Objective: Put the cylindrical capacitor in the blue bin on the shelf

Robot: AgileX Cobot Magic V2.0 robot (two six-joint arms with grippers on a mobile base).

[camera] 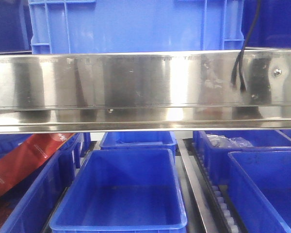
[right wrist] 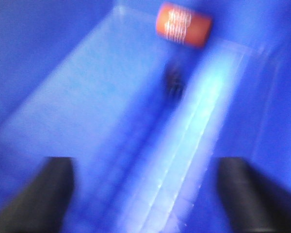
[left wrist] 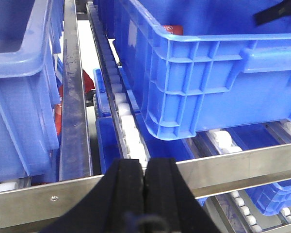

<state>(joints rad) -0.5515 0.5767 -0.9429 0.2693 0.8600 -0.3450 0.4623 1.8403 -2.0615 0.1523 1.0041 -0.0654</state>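
A red packet [camera: 24, 162] leans in the left-hand crate [camera: 36, 194].

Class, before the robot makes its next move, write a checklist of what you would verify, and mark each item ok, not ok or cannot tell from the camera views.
1. Capacitor released: ok. The cylindrical capacitor lies on its side on the floor of the blue bin, apart from the right tool.
2. Right tool open: ok. Its fingers stand wide apart with nothing between them.
3. Left tool empty: ok. The left tool is shut with nothing visible between its pads.
4. Left tool clear of the shelf: cannot tell; it sits close to the steel rail.
5. Which bin on the shelf holds the capacitor: cannot tell; the wrist view is blurred.
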